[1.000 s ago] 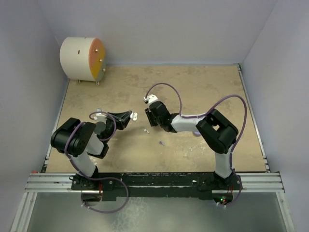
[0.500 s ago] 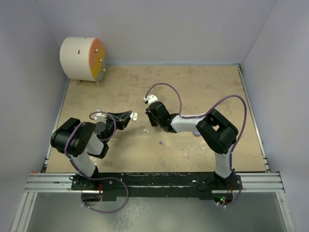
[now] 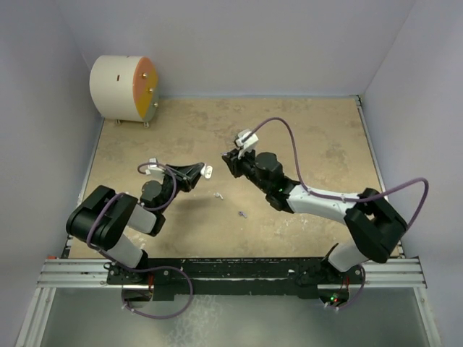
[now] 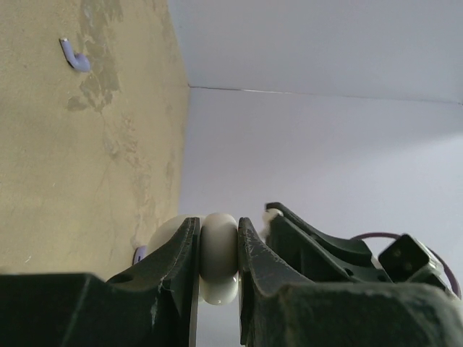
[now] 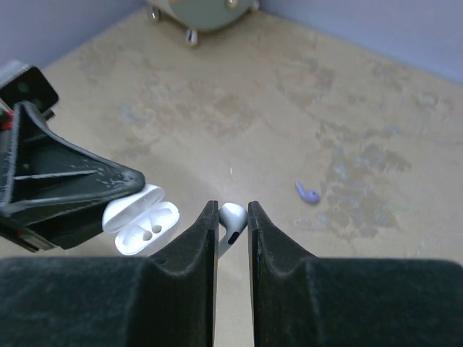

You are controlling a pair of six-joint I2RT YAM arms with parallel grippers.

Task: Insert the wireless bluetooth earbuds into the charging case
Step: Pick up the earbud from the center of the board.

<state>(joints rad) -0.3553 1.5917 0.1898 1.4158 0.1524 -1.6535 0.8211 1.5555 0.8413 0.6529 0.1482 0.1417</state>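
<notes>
Kept left jaws clenched on open white case (image 5: 145, 225), lid back, two sockets showing, apparently raised off tabletop (image 3: 318, 137). Narrowed right jaws within last second onto white earbud (image 5: 231, 220); lifted it, brought it just beside case, not touching. Left second white earbud (image 3: 217, 195) and lilac earbud (image 3: 242, 214) on tabletop near case. Judged pick finished, seating in socket next.

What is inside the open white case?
Two sockets show in the case, both empty. The left pincer gripping it hides its rear part.
</notes>
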